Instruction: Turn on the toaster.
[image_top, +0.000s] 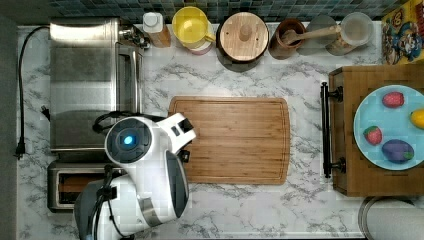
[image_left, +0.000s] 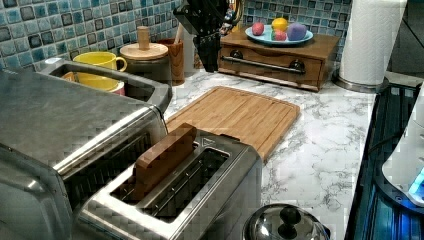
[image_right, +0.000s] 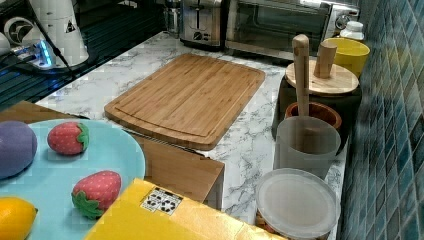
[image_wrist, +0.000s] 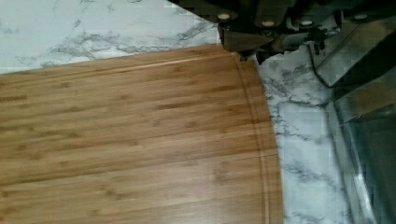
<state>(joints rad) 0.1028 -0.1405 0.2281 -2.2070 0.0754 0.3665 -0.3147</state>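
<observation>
1. Nearest in the left view stands the toaster (image_left: 200, 190), a small brushed-steel pop-up model on the marble counter (image_left: 320, 145), with a wooden slice (image_left: 165, 157) standing high out of one slot. In the top view the toaster sits at the top view's lower left, partly under the robot arm (image_top: 145, 170).
2. The slice riding high suggests the lever is not yet pressed, so the task looks barely begun.
3. The gripper (image_wrist: 247, 51) hangs above the edge of the bamboo cutting board (image_wrist: 130, 140), beside the toaster oven (image_top: 90, 80); its fingers are closed.
4. Still left: reaching the toaster's lever and pushing it down.
5. Farthest back, a yellow mug (image_left: 100, 62) and a lidded canister (image_left: 147, 57) line the tiled wall.
</observation>
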